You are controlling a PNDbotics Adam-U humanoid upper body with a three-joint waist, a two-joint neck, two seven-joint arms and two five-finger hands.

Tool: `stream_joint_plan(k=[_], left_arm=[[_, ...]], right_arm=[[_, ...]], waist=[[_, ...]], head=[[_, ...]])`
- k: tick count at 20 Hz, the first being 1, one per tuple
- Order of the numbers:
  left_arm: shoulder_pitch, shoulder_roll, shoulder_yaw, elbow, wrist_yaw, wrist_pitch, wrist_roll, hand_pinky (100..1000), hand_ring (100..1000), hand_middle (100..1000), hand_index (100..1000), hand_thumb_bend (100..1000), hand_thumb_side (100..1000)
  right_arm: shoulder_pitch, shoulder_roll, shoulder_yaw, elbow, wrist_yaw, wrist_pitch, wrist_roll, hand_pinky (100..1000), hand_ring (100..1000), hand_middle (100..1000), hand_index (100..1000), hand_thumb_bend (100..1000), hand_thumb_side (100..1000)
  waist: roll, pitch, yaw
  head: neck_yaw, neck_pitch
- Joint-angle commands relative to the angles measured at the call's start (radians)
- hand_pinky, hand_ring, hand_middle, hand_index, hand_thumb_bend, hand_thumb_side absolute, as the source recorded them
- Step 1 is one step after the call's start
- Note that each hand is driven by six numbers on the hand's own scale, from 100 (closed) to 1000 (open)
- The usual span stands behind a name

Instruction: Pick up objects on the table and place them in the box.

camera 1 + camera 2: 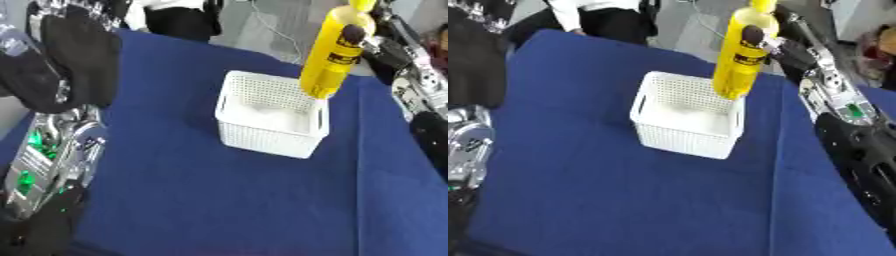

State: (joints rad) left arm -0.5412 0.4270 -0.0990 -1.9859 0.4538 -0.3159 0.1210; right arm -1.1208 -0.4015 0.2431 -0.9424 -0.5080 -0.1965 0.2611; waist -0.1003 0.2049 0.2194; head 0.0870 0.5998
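Your right hand [773, 44], fingers curled round the yellow bottle [335, 52], holds it upright over the far right rim of the white perforated box [262, 131], open blue bench [201, 200] all around it.

You are working in a robot test room or lab, not a home. You can tell because the table [201, 200] is covered with a plain blue cloth and holds just one white basket [267, 125] set up for practice. Past the far edge of the table you see a bare grey floor [254, 30] with a thin cable [276, 30] lying loose on it, and the robot's arm has shiny parts with small green lights [35, 145].
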Motion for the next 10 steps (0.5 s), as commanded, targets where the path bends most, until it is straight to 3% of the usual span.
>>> stream_joint_plan(k=[1,10], left_arm=[[-0.024,0.001,0.002,-0.014,0.001,-0.003,0.0,795,812,845,829,299,1000],[-0.053,-0.01,0.0,-0.014,0.008,-0.006,0.001,796,812,844,829,302,1000]], right_arm=[[-0.034,-0.024,-0.011,-0.018,-0.008,0.006,0.0,100,100,168,633,831,331],[-0.043,-0.014,-0.01,-0.022,-0.019,-0.003,0.005,100,100,169,635,833,329]], waist=[[0.003,-0.012,0.007],[-0.009,-0.003,0.033]], head=[[0.007,-0.012],[0.01,-0.052]])
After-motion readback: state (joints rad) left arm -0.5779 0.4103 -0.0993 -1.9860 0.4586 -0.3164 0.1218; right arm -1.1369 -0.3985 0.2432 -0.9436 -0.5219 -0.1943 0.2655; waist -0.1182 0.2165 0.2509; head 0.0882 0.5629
